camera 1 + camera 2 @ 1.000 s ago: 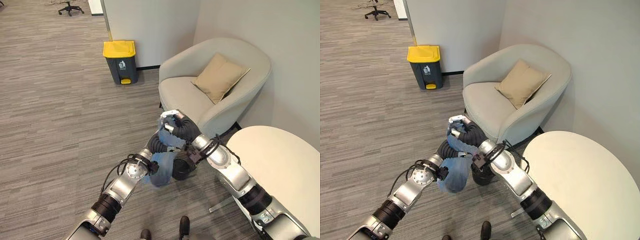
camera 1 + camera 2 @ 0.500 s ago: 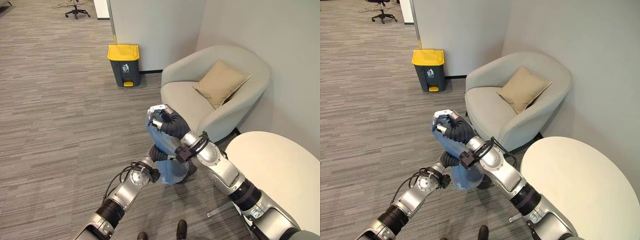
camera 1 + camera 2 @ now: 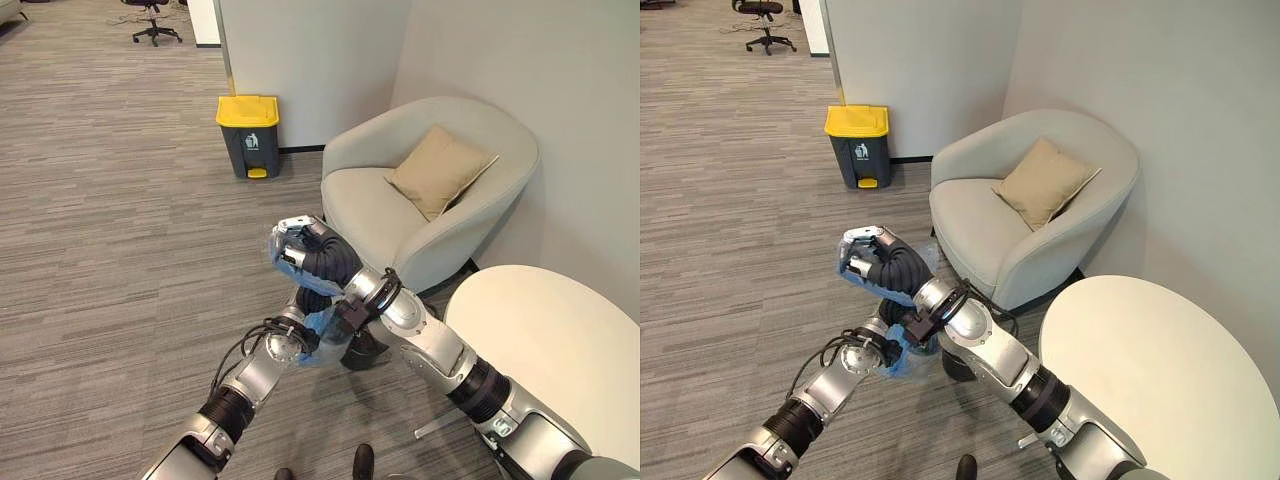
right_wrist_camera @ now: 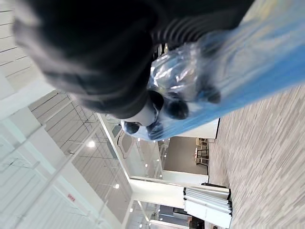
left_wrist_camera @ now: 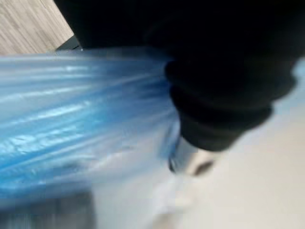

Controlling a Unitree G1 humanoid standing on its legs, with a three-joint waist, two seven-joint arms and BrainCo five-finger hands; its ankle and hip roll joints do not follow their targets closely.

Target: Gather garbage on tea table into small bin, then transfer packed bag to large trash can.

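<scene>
My right hand point(image 3: 303, 248) is held up above the floor, its fingers point(image 4: 175, 108) curled round the gathered top of a blue plastic bag point(image 4: 257, 62). The bag point(image 3: 322, 327) stretches down from it to my left hand point(image 3: 312, 300), which sits just below, partly behind the right forearm. The left wrist view has blue plastic point(image 5: 71, 124) pressed against the hand's dark cover. A small black bin point(image 3: 364, 346) stands on the floor beneath the right forearm. The large trash can point(image 3: 247, 135), dark with a yellow lid, stands by the wall at the back.
A beige armchair point(image 3: 380, 205) with a tan cushion point(image 3: 440, 165) stands right of my hands. The round white tea table point(image 3: 550, 340) is at the lower right. An office chair point(image 3: 155, 20) stands far back on the grey carpet point(image 3: 110, 230).
My right hand has carried the bag's top to the left, away from the armchair, and the bag is pulled taut between both hands. The view has shifted too.
</scene>
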